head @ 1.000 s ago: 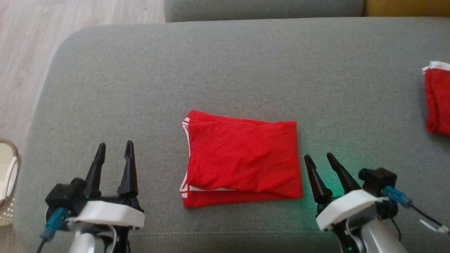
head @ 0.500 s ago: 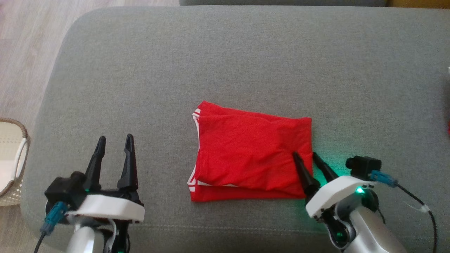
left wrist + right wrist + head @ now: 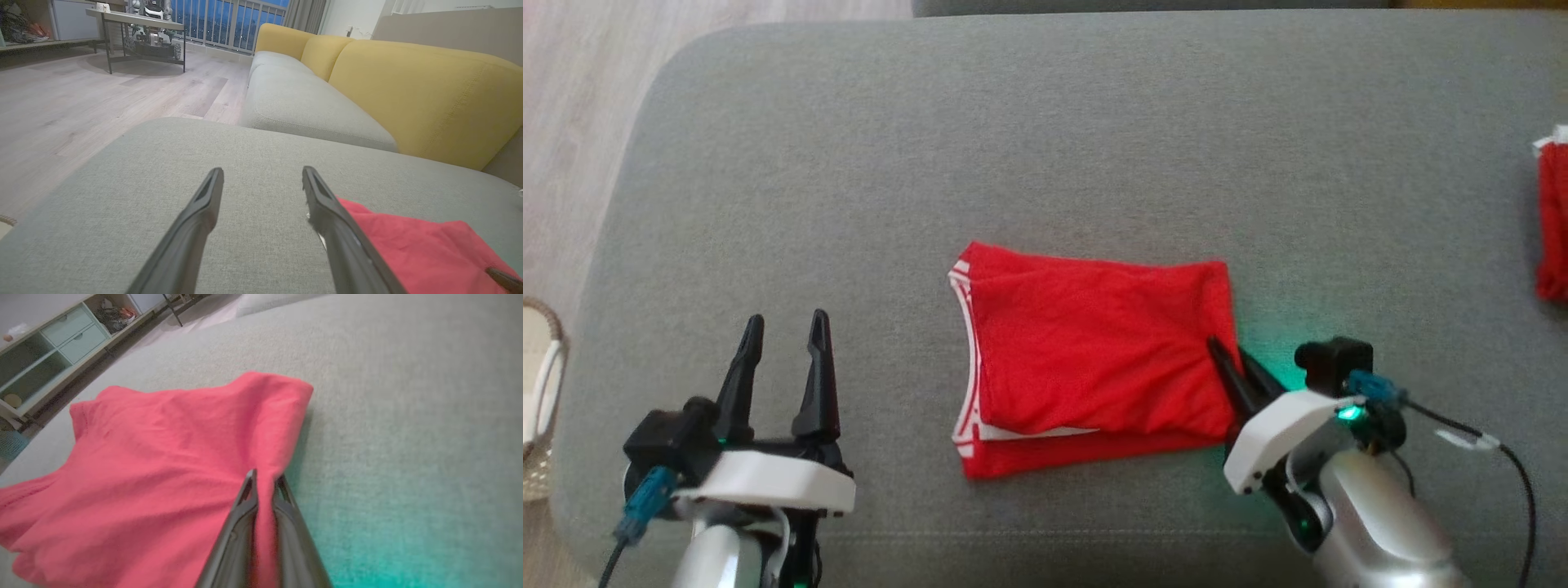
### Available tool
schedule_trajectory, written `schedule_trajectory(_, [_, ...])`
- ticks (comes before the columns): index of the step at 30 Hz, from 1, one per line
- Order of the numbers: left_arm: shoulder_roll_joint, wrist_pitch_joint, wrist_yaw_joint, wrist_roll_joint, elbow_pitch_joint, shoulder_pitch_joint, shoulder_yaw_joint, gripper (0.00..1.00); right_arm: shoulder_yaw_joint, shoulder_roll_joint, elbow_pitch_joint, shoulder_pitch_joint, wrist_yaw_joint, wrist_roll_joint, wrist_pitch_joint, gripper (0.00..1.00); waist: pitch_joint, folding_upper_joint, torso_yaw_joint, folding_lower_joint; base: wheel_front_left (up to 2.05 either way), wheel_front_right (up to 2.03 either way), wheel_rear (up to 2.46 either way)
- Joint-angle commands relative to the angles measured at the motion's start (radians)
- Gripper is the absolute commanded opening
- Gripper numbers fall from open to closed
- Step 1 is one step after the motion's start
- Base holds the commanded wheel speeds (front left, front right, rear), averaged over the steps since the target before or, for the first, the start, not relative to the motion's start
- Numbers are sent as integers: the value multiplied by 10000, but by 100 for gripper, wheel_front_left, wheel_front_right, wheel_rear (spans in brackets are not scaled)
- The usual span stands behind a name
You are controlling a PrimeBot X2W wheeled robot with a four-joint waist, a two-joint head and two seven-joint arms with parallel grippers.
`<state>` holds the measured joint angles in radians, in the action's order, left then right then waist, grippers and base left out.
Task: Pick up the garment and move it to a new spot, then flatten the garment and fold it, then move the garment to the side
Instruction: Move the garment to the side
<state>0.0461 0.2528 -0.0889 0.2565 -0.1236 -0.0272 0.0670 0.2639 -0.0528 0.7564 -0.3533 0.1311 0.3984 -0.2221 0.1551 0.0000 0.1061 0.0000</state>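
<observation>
Currently right gripper (image 3: pixel 1227 349) pinches the folded garment (image 3: pixel 1086 359) at its right edge; left gripper (image 3: pixel 784 320) stands spread, well left of garment. Risk: one-sided dragging could undo the fold.

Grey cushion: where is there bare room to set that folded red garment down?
Bare: the far strip of the cushion beyond the folded garment, and the stretch between it and the second red cloth. Crowded: its right edge, pinched by the right pincer.
</observation>
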Motion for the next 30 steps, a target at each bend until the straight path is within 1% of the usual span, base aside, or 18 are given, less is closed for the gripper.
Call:
schedule_trajectory(1, [41, 90, -22, -47, 347, -448, -335, 100, 4, 26, -223, -459, -4, -493, -212, 0, -21, 0, -121, 0, 0, 0, 0])
schedule_trajectory(2, [41, 90, -40, -41, 387, -441, -310, 100, -236, 24, -298, -581, -4, -1266, -259, 0, -15, 0, -279, 0, 0, 0, 0])
schedule_trajectory(4, [41, 90, -59, -66, 460, -433, -281, 100, -312, -10, -503, -703, -4, -1985, -268, 0, 21, 0, -494, 0, 0, 0, 0])
schedule_trajectory(6, [41, 90, -96, -130, 540, -467, -233, 100, -383, -139, -818, -874, -4, -2526, -184, 0, 113, 0, -754, 0, 0, 0, 0])
schedule_trajectory(9, [41, 90, -167, -277, 703, -636, -106, 100, -455, -458, -1499, -1297, -4, -2972, 180, 0, 371, 0, -1225, 0, 0, 0, 0])
schedule_trajectory(14, [90, 90, -330, -946, 880, -1307, 474, 100, -296, -1274, -2919, -2327, -4, -3075, 1176, 0, 1124, 0, -2086, 0, 0, 0, 0])
schedule_trajectory(15, [287, 90, -377, -1214, 851, -1675, 929, 100, -326, -1615, -3428, -2769, -4, -2904, 1593, 0, 1478, 0, -2461, 0, 0, 0, 0])
schedule_trajectory(18, [735, 90, -407, -1522, 769, -2317, 1727, 100, -518, -2111, -3946, -3313, -4, -2659, 2108, 0, 1988, 0, -2991, 0, 0, 0, 0])
schedule_trajectory(21, [1259, 90, -413, -1540, 717, -2996, 2566, 100, -839, -2532, -4045, -3767, -4, -2440, 2433, 0, 2473, 0, -3493, 0, 0, 0, 0])
schedule_trajectory(23, [1582, 90, -414, -1479, 702, -3420, 3016, 100, -1203, -2669, -3866, -4062, -4, -2210, 2530, 0, 2776, 0, -3795, 0, 0, 0, 0])
schedule_trajectory(24, [1582, 90, -414, -1479, 702, -3420, 3016, 100, -1203, -2669, -3866, -4062, -4, -2210, 2530, 0, 2776, 0, -3795, 0, 0, 0, 0])
schedule_trajectory(26, [1877, 90, -415, -1411, 692, -3794, 3426, 100, -1531, -2868, -3561, -4362, -4, -2225, 2516, 0, 3058, 0, -4054, 0, 0, 0, 0])
schedule_trajectory(30, [2328, 90, -416, -1238, 682, -4331, 4005, 100, -2256, -3033, -2766, -4905, -4, -2356, 2248, 0, 3522, 0, -4419, 0, 0, 0, 0])
